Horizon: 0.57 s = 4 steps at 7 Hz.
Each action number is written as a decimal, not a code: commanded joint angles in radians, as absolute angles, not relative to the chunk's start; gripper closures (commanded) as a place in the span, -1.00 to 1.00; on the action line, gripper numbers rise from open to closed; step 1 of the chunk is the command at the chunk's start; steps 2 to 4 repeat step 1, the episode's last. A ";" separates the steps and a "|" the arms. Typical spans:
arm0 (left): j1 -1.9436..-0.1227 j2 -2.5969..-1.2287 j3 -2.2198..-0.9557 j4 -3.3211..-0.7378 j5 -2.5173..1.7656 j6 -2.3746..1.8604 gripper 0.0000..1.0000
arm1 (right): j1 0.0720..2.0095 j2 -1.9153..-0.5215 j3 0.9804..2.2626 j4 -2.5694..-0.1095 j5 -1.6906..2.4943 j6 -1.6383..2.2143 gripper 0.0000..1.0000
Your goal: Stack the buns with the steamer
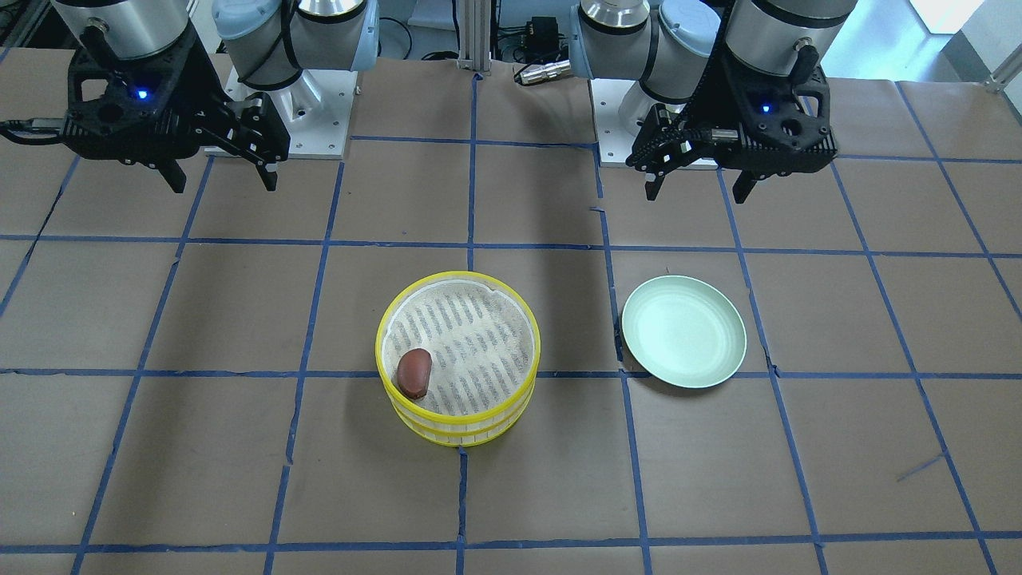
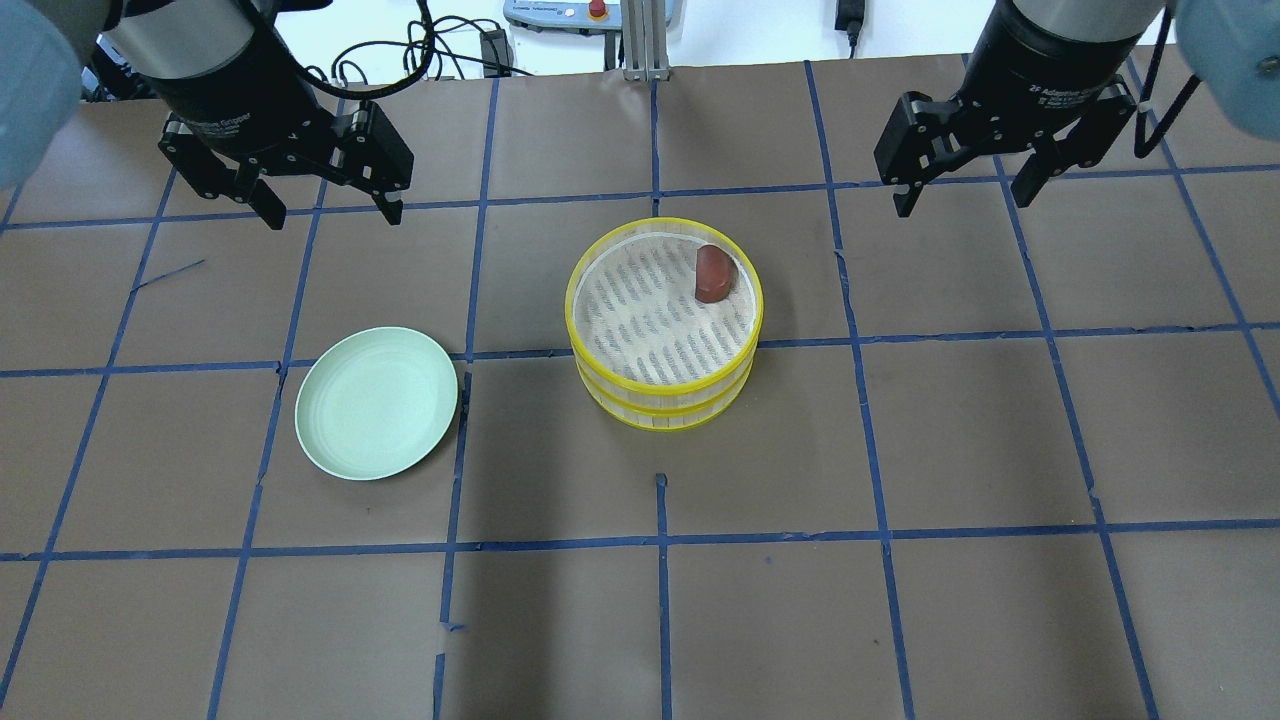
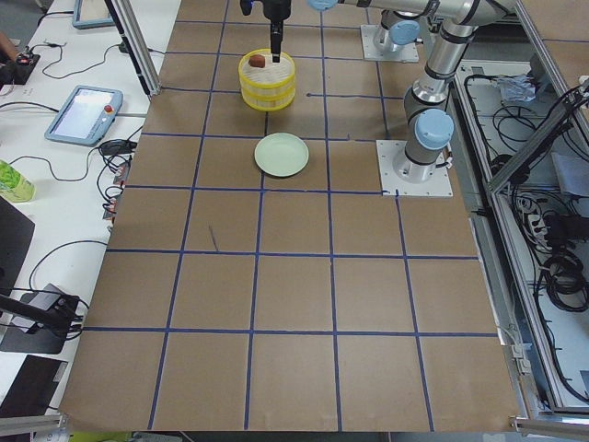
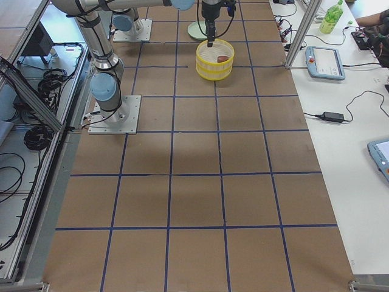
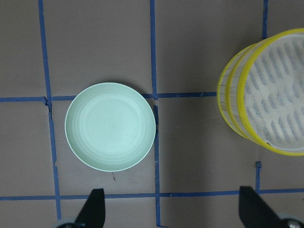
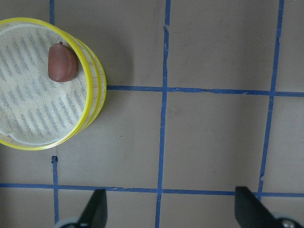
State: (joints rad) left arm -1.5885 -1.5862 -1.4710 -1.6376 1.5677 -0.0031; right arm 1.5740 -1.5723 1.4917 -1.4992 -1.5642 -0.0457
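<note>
The steamer's two yellow-rimmed tiers stand stacked in the middle of the table, also in the front view. The reddish-brown bun lies in the top tier by its rim, seen too in the front view and the right wrist view. The white bun is hidden. My left gripper is open and empty, raised behind the plate. My right gripper is open and empty, raised off to the steamer's right. The wrist views show both pairs of fingers spread wide.
A pale green plate lies empty to the left of the steamer, apart from it, and under my left wrist camera. The brown table cover carries a blue tape grid. The arm bases stand at the table's back edge.
</note>
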 commanded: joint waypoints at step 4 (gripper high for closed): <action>-1.588 -1.586 -1.471 -1.641 1.571 -0.003 -1.00 | 1.575 -1.572 1.493 -1.500 -1.563 -0.044 -0.88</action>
